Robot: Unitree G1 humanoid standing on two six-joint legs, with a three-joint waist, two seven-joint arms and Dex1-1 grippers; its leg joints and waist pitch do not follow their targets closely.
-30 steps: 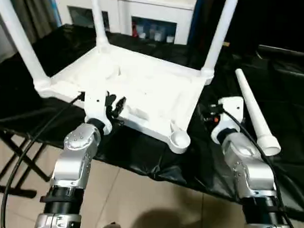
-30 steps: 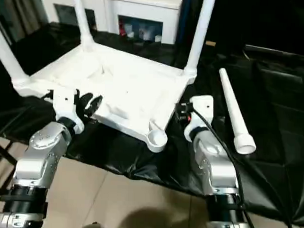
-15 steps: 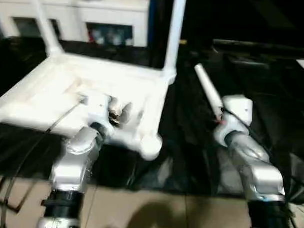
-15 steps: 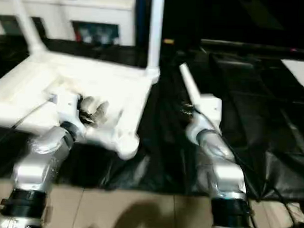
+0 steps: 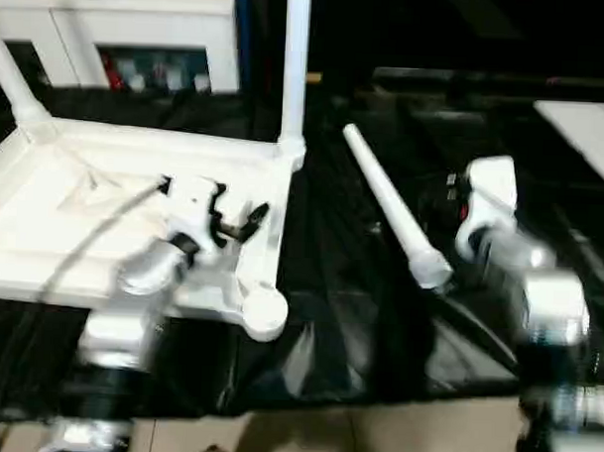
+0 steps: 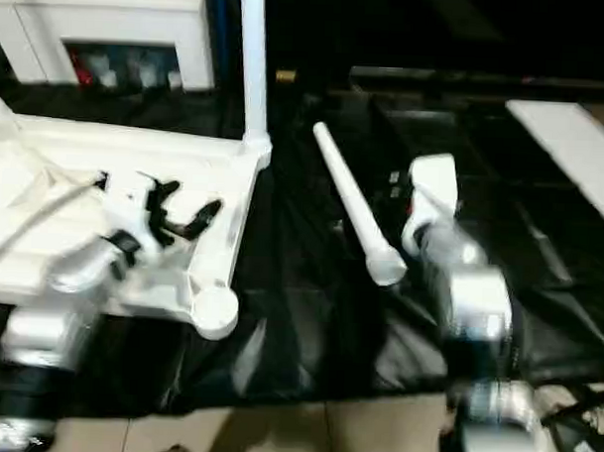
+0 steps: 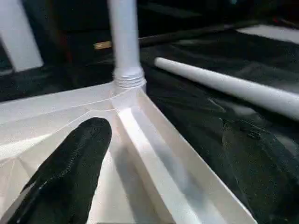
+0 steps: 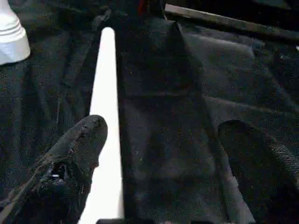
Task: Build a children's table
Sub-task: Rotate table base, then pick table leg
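With the upturned children's table (image 5: pixel 104 209) at left of frame and one loose leg (image 5: pixel 387 204) lying centre on the black counter (image 5: pixel 358 317), both pincers, left pincer (image 5: pixel 238 222) and right pincer (image 8: pixel 163 154), stand spread and empty, so picking up that leg for the vacant corner socket (image 5: pixel 264 312) seems next.

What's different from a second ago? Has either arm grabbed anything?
Nothing grabbed. The left gripper spread its fingers wide and stays over the upturned table top, holding nothing. The right gripper moved from the table's near corner out to the loose leg, fingers open above and to the right of it, not gripping. Table top, fitted leg and loose leg kept their places; the camera swung right.
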